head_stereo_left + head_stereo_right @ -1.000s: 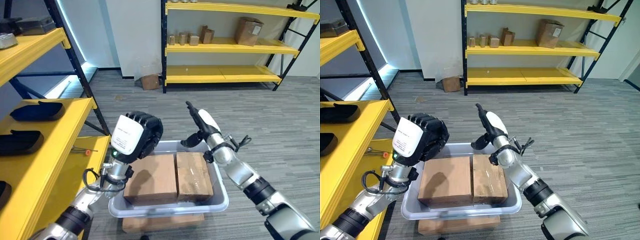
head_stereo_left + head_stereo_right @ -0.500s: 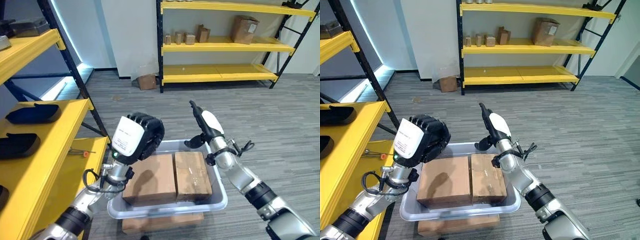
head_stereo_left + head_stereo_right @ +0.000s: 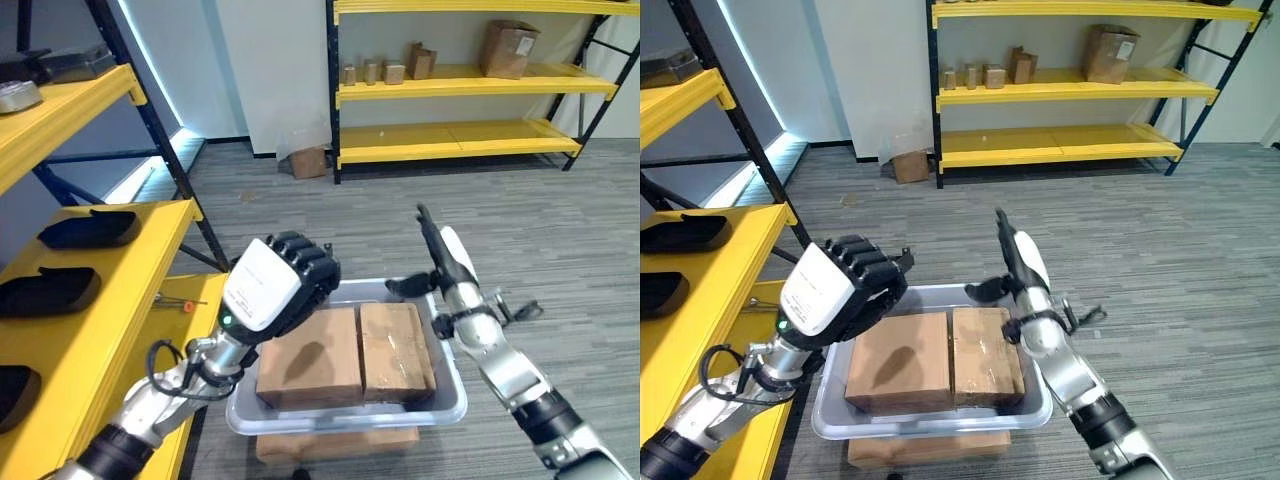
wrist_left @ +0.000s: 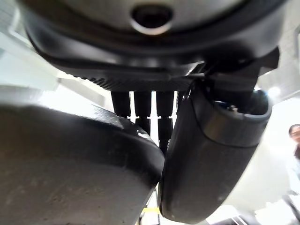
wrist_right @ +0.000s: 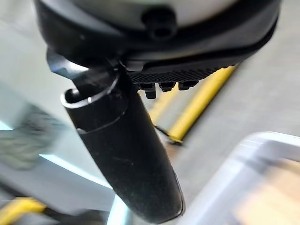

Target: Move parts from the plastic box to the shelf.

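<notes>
Grey wood-patterned flooring (image 3: 560, 240) runs back to a yellow rack (image 3: 460, 80) against the far wall, where small cardboard boxes (image 3: 505, 45) sit on its middle level.

At the left side stands the near yellow shelf (image 3: 120, 290), with dark moulded parts (image 3: 90, 228) lying on its middle level and a small tool with an orange tip (image 3: 180, 300) on the lower level.

Beside the shelf, the left hand (image 3: 275, 290) is raised above the left edge of the plastic box (image 3: 450, 400), its back toward the camera and its fingers (image 3: 305, 250) curled around a dark moulded part.

Below it, the grey plastic box sits on a flat carton on the floor and holds two brown cardboard packages (image 3: 345, 355) side by side, touching each other.

To the right, the right hand (image 3: 445, 260) hangs over the far right corner of the plastic box, fingers straight and pointing up, thumb (image 3: 400, 288) sticking out toward the left, holding nothing.
</notes>
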You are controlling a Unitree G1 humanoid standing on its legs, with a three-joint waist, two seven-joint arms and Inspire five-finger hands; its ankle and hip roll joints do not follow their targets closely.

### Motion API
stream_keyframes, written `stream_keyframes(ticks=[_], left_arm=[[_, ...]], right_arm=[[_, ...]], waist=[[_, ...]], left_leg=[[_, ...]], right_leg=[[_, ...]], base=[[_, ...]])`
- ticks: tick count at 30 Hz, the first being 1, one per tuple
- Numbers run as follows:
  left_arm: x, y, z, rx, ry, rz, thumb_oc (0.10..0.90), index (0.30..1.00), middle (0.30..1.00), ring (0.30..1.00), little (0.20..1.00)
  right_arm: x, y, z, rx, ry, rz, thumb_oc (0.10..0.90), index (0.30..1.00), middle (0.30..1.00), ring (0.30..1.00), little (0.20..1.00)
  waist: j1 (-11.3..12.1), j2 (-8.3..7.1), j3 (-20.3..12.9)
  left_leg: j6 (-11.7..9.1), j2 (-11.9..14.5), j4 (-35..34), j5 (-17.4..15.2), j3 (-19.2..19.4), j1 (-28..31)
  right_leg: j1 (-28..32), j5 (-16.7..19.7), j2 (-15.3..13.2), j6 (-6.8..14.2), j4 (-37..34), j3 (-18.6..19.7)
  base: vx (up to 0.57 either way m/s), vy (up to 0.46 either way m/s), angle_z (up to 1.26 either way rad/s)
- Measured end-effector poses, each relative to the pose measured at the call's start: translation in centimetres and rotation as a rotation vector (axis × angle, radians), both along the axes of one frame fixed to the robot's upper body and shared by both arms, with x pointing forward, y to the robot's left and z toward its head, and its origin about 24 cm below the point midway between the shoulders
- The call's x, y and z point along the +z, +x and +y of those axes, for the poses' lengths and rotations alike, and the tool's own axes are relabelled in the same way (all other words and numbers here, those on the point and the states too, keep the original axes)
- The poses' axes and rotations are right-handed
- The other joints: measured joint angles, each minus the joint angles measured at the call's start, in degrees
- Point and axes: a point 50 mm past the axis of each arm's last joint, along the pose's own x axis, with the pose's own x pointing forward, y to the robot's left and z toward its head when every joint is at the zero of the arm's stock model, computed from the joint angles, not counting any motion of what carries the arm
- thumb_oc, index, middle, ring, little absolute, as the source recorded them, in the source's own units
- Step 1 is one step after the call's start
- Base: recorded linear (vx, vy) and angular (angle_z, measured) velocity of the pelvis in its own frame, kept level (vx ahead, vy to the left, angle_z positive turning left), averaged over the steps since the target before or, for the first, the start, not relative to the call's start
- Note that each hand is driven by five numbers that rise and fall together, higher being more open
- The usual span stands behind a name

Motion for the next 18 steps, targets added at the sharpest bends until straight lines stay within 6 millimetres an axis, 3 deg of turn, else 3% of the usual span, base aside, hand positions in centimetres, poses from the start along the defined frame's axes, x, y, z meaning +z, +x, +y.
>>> stream_keyframes(ticks=[3,5,7,8,9,10,12,13,15,17,18], left_arm=[[0.0,0.1,0.1,0.005,0.026,-0.01,0.4,0.3,0.3,0.3,0.3],[0.0,-0.6,-0.1,0.025,-0.004,-0.035,0.4,0.3,0.3,0.3,0.3],[0.1,-1.5,0.2,0.025,0.039,-0.047,0.4,0.3,0.3,0.3,0.3],[0.3,-1.9,0.2,0.017,0.035,-0.059,0.4,0.3,0.3,0.3,0.3],[0.8,-2.1,-0.1,-0.015,0.037,-0.087,0.4,0.3,0.3,0.3,0.3],[1.2,-2.3,-0.2,-0.042,0.04,-0.113,0.4,0.3,0.3,0.3,0.3],[1.9,-2.1,-0.3,-0.075,0.067,-0.171,0.4,0.3,0.3,0.3,0.3],[2.5,-1.9,-0.3,-0.088,0.086,-0.197,0.4,0.3,0.3,0.3,0.3],[3.6,-1.5,-0.4,-0.112,0.085,-0.257,0.4,0.3,0.3,0.3,0.3],[5.2,-0.3,-0.3,-0.122,0.118,-0.33,0.4,0.3,0.3,0.3,0.3],[5.5,0.0,-0.3,-0.119,0.121,-0.342,0.4,0.3,0.3,0.3,0.3]], right_arm=[[-1.4,-0.6,-0.4,-0.007,0.0,0.096,0.9,1.0,1.0,1.0,1.0],[-2.1,-1.1,-0.9,0.003,0.0,0.067,0.9,1.0,1.0,1.0,1.0],[-3.0,-1.0,-1.6,-0.023,-0.018,0.132,0.9,1.0,1.0,1.0,1.0],[-3.0,-1.0,-1.5,-0.017,-0.025,0.134,0.9,1.0,1.0,1.0,1.0],[-2.9,-1.1,-1.7,-0.007,-0.039,0.138,0.9,1.0,1.0,1.0,1.0],[-2.9,-1.1,-1.3,0.0,-0.027,0.135,0.9,1.0,1.0,1.0,1.0],[-1.9,-0.9,-0.9,0.033,-0.018,0.101,0.9,1.0,1.0,1.0,1.0],[-1.3,-0.8,-1.0,0.039,-0.025,0.076,0.9,1.0,1.0,1.0,1.0],[0.1,0.1,-1.7,0.018,-0.048,0.011,0.9,1.0,1.0,1.0,1.0],[0.1,0.4,-1.8,-0.026,-0.03,-0.009,0.9,1.0,1.0,1.0,1.0],[0.1,0.4,-1.8,-0.028,-0.03,-0.007,0.9,1.0,1.0,1.0,1.0]], waist=[[0.2,0.59,0.06],[0.31,2.49,0.78],[4.25,7.45,3.04],[4.64,8.46,3.77],[3.53,9.53,3.94],[3.56,7.32,5.13],[3.31,0.66,6.78],[1.66,-0.88,6.52],[1.07,0.55,5.63],[0.28,-1.9,5.74],[0.4,-2.22,5.69]], left_leg=[[-0.06,-0.09,0.02,0.27,-0.11,-0.11],[-2.26,1.17,3.08,0.91,-3.83,-5.35],[-4.23,2.05,1.17,5.04,-5.39,-7.31],[-6.24,1.72,0.05,8.55,-4.61,-9.29],[-4.51,3.21,-0.09,1.85,5.19,-10.46],[-1.47,4.02,2.0,0.9,12.3,-10.39],[-1.54,3.25,13.92,-2.4,15.58,-9.8],[-1.94,4.16,18.67,-2.77,17.77,-8.67],[-2.06,3.84,14.6,-0.8,16.8,-2.73],[-1.77,2.58,11.69,-0.99,16.74,-2.67],[-1.43,2.28,10.9,-1.21,16.75,-2.51]], right_leg=[[-0.03,0.03,0.18,-0.02,0.38,-0.09],[-4.97,-3.28,0.59,-1.41,5.04,-3.23],[-5.33,-2.38,1.68,-1.67,4.38,-4.99],[-5.24,-1.85,1.57,-2.27,3.82,-8.46],[-4.35,-1.08,1.45,-4.24,2.99,-13.27],[-4.3,-1.68,-0.44,-4.56,2.49,-14.39],[-4.28,-1.9,-6.66,-4.77,4.74,-16.31],[-3.49,-1.71,-7.45,-4.48,4.62,-17.99],[-4.24,-0.81,-6.42,-2.51,6.05,-17.34],[-5.25,-0.84,-7.45,-2.21,7.5,-18.88],[-5.36,-0.73,-7.59,-2.12,7.69,-19.0]], base=[[-0.04,-0.164,0.1],[-0.11,-0.115,0.59],[-0.18,-0.058,0.71],[-0.12,-0.074,1.18],[-0.22,-0.091,1.6],[-0.2,-0.064,1.32],[-0.23,-0.028,0.89],[-0.18,0.015,0.74],[-0.16,0.062,0.31],[-0.16,0.137,0.38],[-0.13,0.17,0.44]])
